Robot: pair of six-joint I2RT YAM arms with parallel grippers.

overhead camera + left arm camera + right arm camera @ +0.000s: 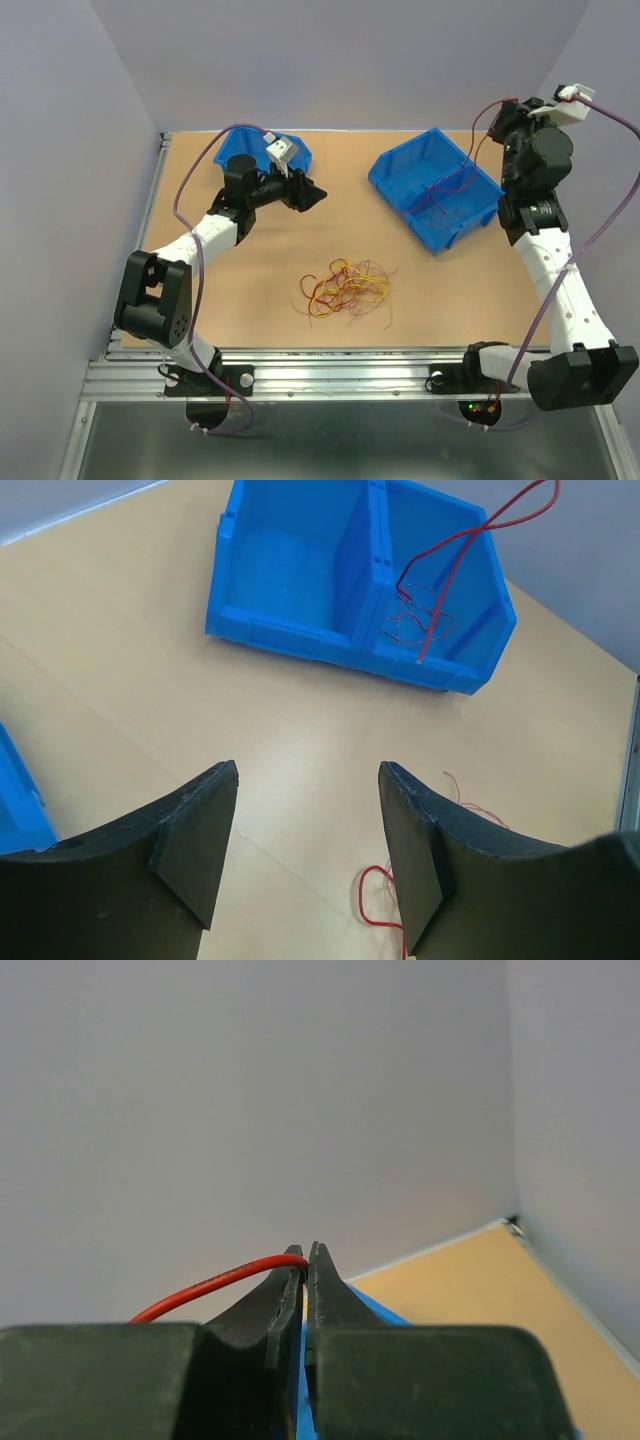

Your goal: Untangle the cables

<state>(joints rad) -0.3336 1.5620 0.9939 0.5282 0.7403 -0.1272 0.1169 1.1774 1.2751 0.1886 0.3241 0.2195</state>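
Nearest me, on the middle of the worktop, lie the cables, a loose heap of yellow, orange and dark red loops so thin and crossed over each other that I cannot follow any single strand. From my left wrist only a few red curls of it show at the lower edge, the rest cut off or hidden behind one finger. Further back and to the left, my left fingers hang above the bare worktop, spread wide with nothing between them. Just behind them sits the left blue bin, partly covered by my own arm from above, so I cannot see what it holds. To the right, well apart from the heap, stands the right blue bin with two compartments. A few hair-thin dark red strands lie in its nearer compartment, and the red cable rises out of that compartment towards the far right. Up there my right fingers are pressed together on that red cable, high above the bin and in front of the grey wall. Faint dark print runs along the cable beside the fingertips, too small to read, and only a sliver of the blue bin shows below them.
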